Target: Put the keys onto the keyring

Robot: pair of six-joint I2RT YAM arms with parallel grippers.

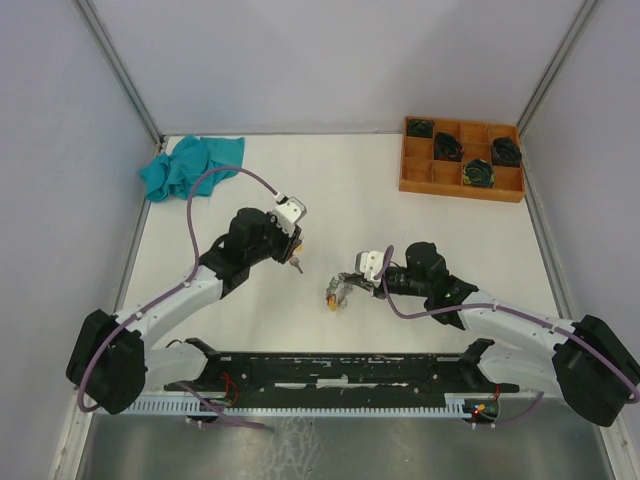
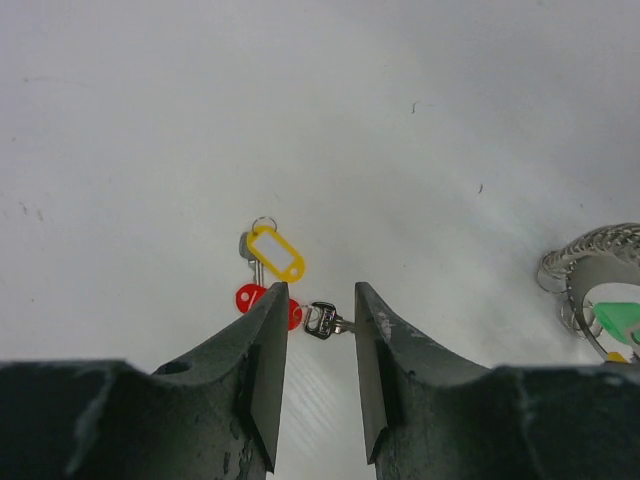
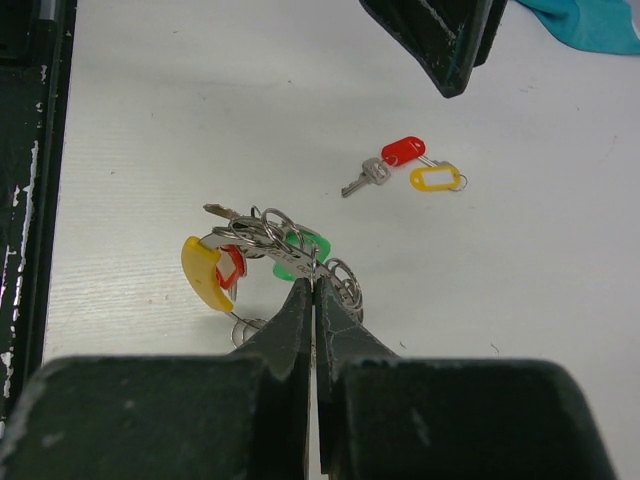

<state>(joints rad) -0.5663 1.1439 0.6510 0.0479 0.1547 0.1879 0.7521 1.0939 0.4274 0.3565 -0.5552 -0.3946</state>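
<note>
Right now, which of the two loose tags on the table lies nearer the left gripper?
The red tag: it sits right at the tip of the left gripper and is partly hidden by it. The yellow tag lies just beyond, fully visible.

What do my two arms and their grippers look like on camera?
The left arm and right arm have pale grey links between bulky black joints, each trailed by a purple cable. A white block sits at each wrist. The left gripper and right gripper have dark, scuffed, wedge-shaped fingers.
</note>
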